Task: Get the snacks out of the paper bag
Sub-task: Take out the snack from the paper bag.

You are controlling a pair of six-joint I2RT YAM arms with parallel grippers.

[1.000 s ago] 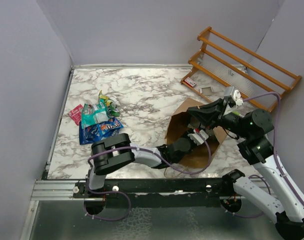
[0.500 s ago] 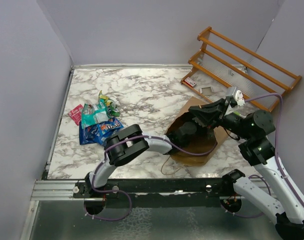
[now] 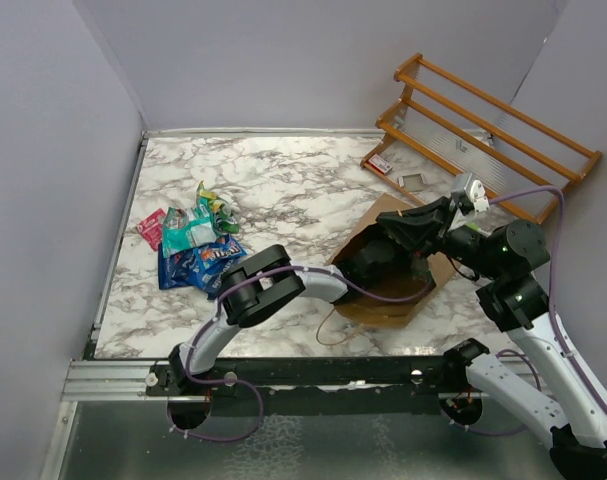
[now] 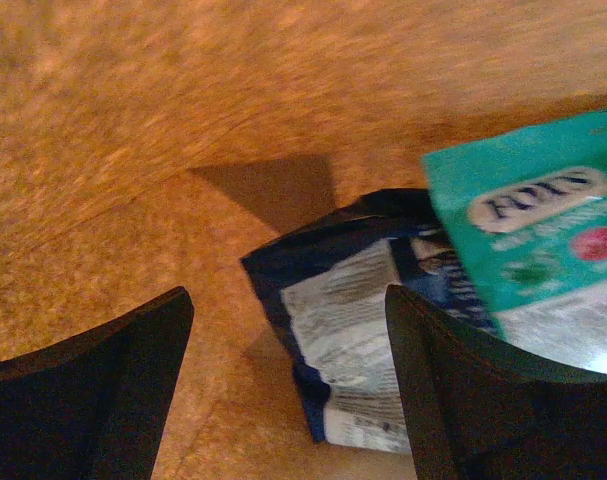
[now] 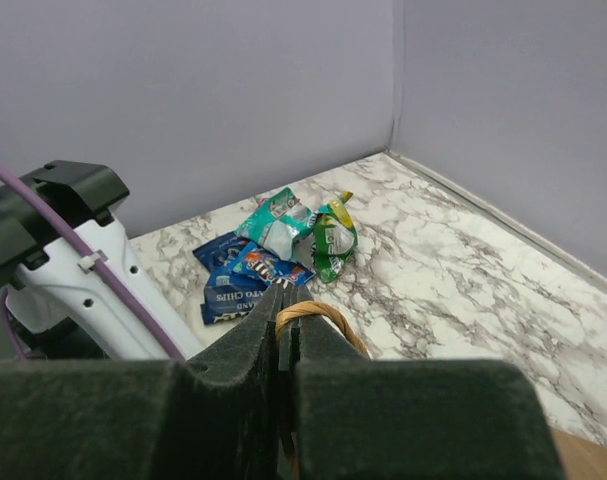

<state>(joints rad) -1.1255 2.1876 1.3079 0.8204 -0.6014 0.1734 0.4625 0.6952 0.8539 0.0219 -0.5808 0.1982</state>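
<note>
Top external view, partway through emptying the paper bag [image 3: 388,312] at centre right. Already out: snack packets [image 3: 195,245] heaped at middle left. Left inside: a dark blue packet [image 4: 343,320] and a teal packet [image 4: 533,230], framed by the spread left gripper [image 4: 288,300]. Clamped on the bag handle [image 5: 318,312]: right gripper [image 5: 286,320].

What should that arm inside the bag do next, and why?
Probably ease the left pincer forward until it straddles the dark blue packet. It stands open inside the paper bag, with that packet lying just ahead, untouched, partly under a teal packet. The right pincer grips the bag's handle.
</note>
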